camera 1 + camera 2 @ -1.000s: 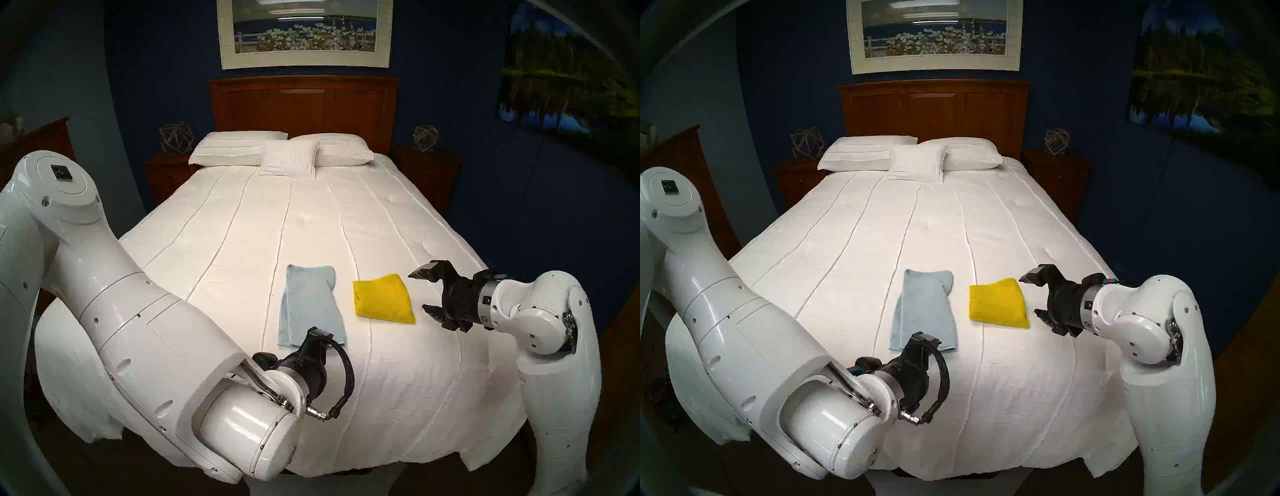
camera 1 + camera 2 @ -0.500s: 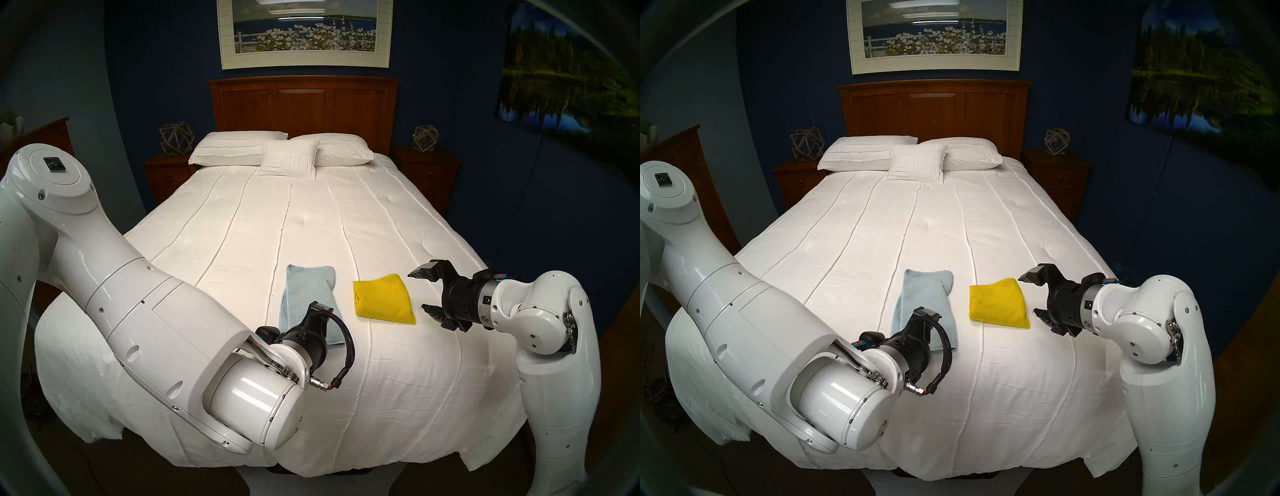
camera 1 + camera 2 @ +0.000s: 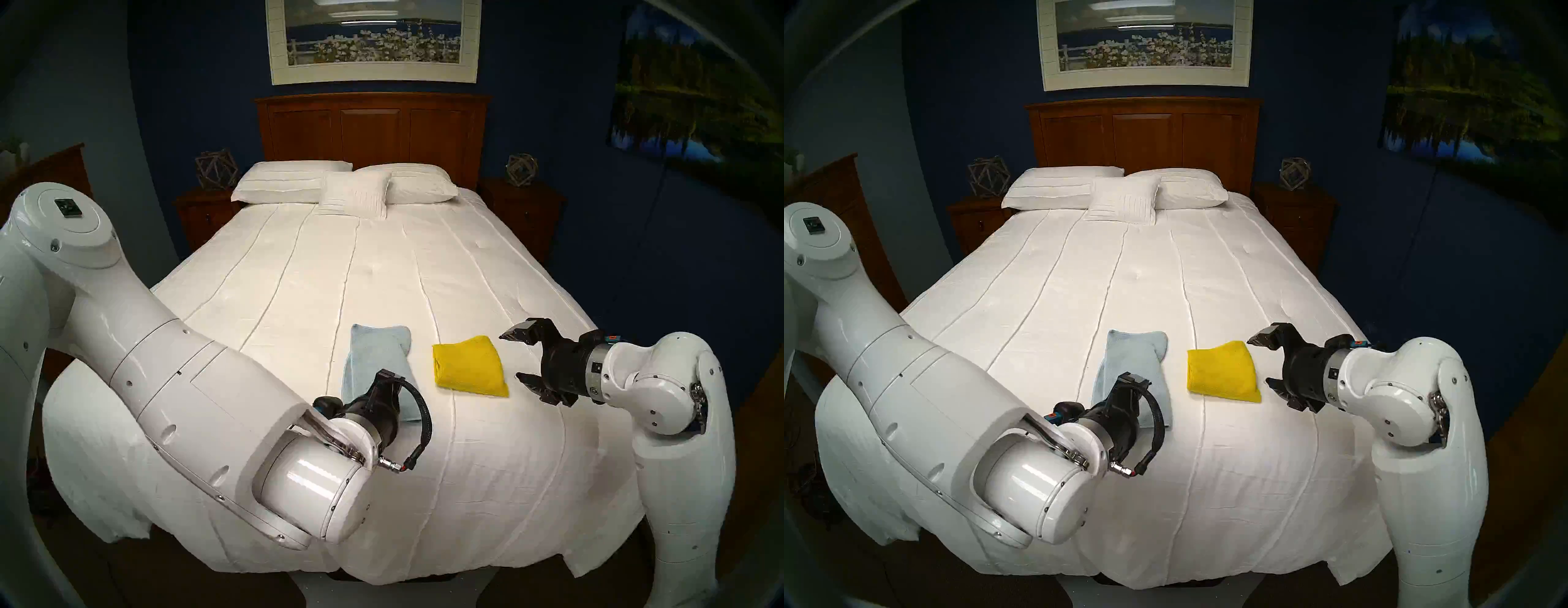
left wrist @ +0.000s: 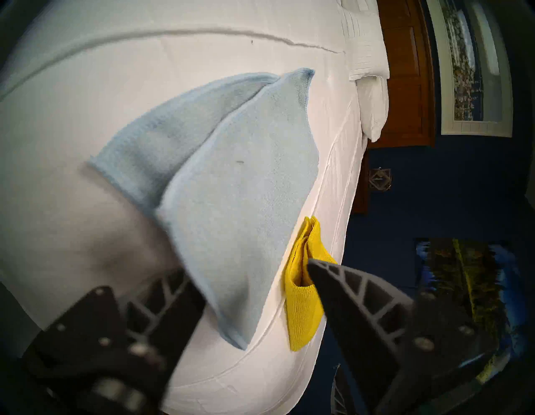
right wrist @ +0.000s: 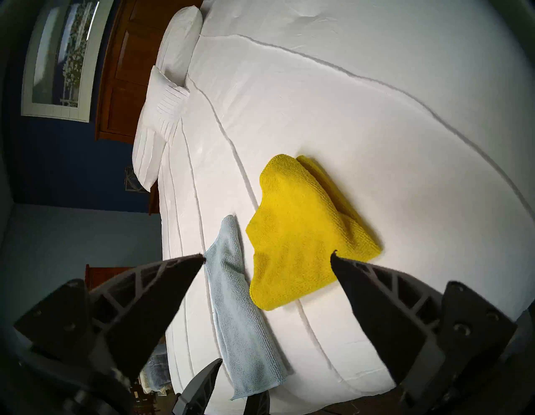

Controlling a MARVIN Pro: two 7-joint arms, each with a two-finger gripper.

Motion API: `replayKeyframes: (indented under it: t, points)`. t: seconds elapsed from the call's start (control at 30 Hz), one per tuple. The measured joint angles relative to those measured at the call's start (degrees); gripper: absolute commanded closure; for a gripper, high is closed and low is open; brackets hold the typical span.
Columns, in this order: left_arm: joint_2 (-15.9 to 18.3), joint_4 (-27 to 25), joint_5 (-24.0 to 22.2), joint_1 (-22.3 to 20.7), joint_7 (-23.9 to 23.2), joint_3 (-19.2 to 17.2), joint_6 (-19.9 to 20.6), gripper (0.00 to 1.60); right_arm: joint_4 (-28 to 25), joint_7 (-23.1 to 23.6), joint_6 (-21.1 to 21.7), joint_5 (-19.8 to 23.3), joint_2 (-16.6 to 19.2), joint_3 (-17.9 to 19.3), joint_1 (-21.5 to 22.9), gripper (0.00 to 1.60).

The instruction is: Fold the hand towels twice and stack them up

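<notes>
Head view, long blue towel [image 3: 375, 361], compact folded yellow towel [image 3: 469, 366]

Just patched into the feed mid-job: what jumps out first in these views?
The bright yellow towel stands out, lying folded small on the white bedspread near the bed's foot, just ahead of the open right end effector. Beside it on the left, apart from it, lies the pale blue towel, folded into a long strip. The left end effector has its fingers on either side of that towel's near end, not shut on it.
</notes>
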Motion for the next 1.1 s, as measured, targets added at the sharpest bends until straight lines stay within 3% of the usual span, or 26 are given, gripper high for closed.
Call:
replayKeyframes:
  t: [0.1, 0.13, 0.2, 0.23, 0.27, 0.8, 1.1]
  points:
    - [0.0, -0.3, 0.1, 0.3, -0.2, 0.0, 0.3, 0.86, 0.0, 0.0, 0.0, 0.0, -0.1, 0.0, 0.0, 0.0]
    - [0.0, -0.3, 0.2, 0.4, -0.2, 0.0, 0.4, 1.02, 0.0, 0.0, 0.0, 0.0, -0.1, 0.0, 0.0, 0.0]
    - [0.1, -0.4, 0.2, 0.9, -0.2, 0.0, 0.7, 1.17, 0.0, 0.0, 0.0, 0.0, -0.1, 0.0, 0.0, 0.0]
    - [0.1, -0.5, 0.3, 1.1, -0.3, 0.1, 0.8, 1.31, 0.0, 0.0, 0.0, 0.0, -0.1, 0.0, 0.0, 0.0]
    - [0.1, -0.6, 0.3, 1.3, -0.3, 0.2, 0.9, 1.6, 0.0, 0.0, 0.0, 0.0, -0.2, 0.0, 0.0, 0.0]
    - [0.5, -9.6, 3.2, -2.0, 0.6, 2.7, 0.4, 1.6, 0.0, -0.1, 0.2, 0.0, -0.4, 0.1, 0.1, 0.0]
    - [0.7, -11.4, 6.4, -4.8, 5.0, 6.0, 4.4, 1.6, 0.0, -0.1, 0.3, 0.0, -0.5, 0.2, 0.1, 0.0]
